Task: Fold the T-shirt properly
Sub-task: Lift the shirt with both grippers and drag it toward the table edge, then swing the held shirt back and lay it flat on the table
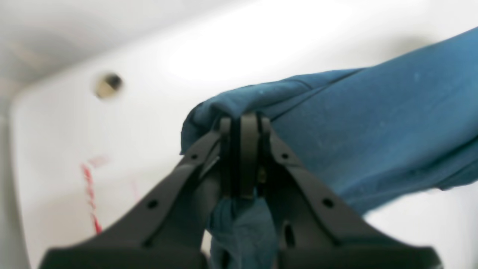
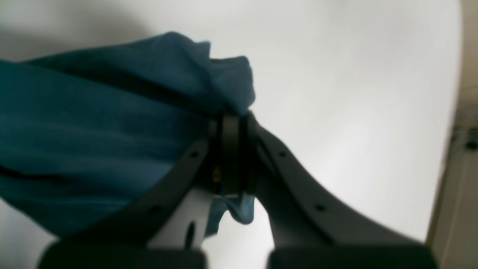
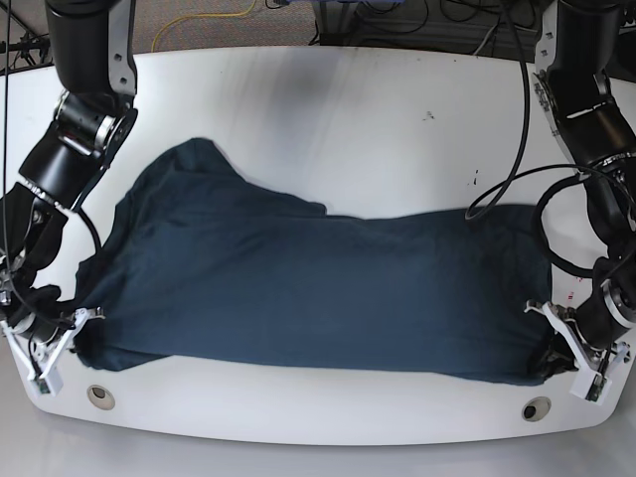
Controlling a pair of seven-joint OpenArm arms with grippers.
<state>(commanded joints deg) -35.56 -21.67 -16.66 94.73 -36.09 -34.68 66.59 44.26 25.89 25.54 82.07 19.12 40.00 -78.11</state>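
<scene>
here one t-shirt [image 3: 298, 288], both grippers [image 1: 244, 123] [image 2: 231, 123] clamped on its corners.

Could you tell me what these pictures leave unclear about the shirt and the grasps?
- Base view: the T-shirt hides both grippers' tips, left gripper and right gripper.
- Wrist views: blurred; layers pinched cannot be counted.
- Collar label: not visible in any view.
- Left wrist view: the shirt's far end is cut off by the right edge.

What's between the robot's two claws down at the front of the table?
In the base view, the T-shirt spans the stretch from right gripper to left gripper; both pinch it.
</scene>
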